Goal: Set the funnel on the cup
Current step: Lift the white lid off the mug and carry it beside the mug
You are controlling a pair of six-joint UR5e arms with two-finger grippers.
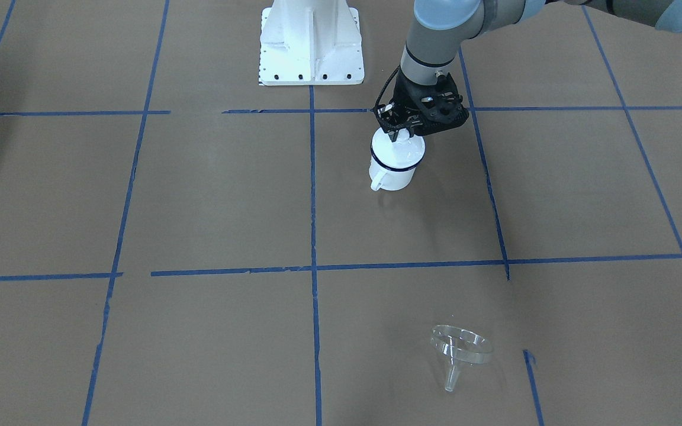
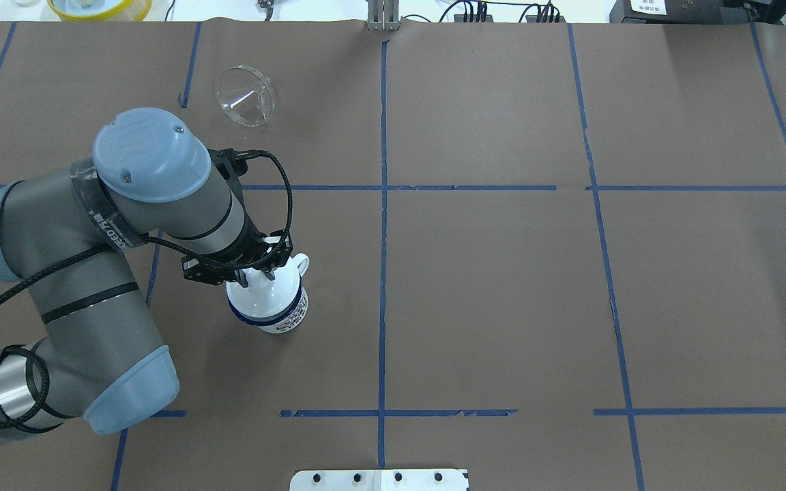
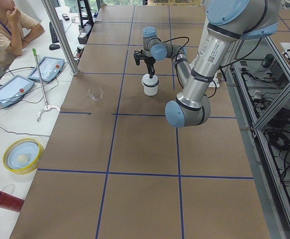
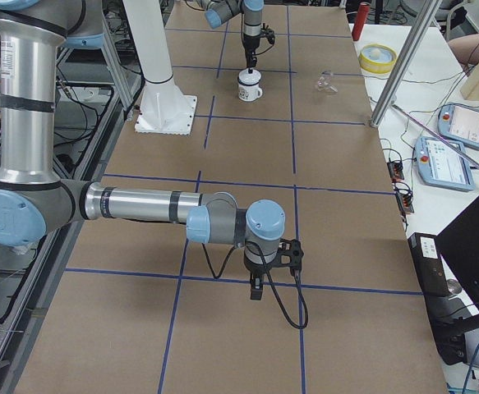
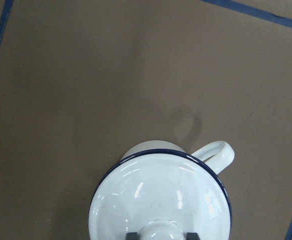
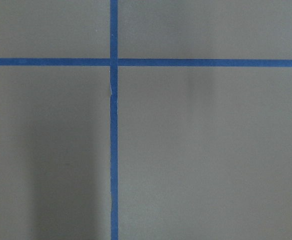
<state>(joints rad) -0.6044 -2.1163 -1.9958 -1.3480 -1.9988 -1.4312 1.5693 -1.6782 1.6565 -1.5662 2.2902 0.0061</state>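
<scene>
1. Currently, in the front-facing view, the left gripper point(image 1: 398, 135) stands over the cup point(image 1: 393, 171). A white lid point(image 1: 403, 152) covers the cup. The funnel point(image 1: 459, 349) lies on its side on the brown table paper point(image 1: 199, 195), well apart from the cup.
2. Overhead view: the funnel point(image 2: 246, 95) rests near the far table edge. The cup point(image 2: 277, 314) sits under the left gripper point(image 2: 256, 276).
3. Left wrist view: two fingertips point(image 5: 131, 235) are clamped on the lid point(image 5: 161, 195) at its knob. The cup handle point(image 5: 218, 152) points right.
4. Right exterior view: the right gripper point(image 4: 256, 289) hangs over the table paper, far from the cup point(image 4: 250, 86). Whether its fingers are apart or together cannot be told.
5. Right wrist view: only paper and blue tape lines point(image 6: 113, 120).
</scene>
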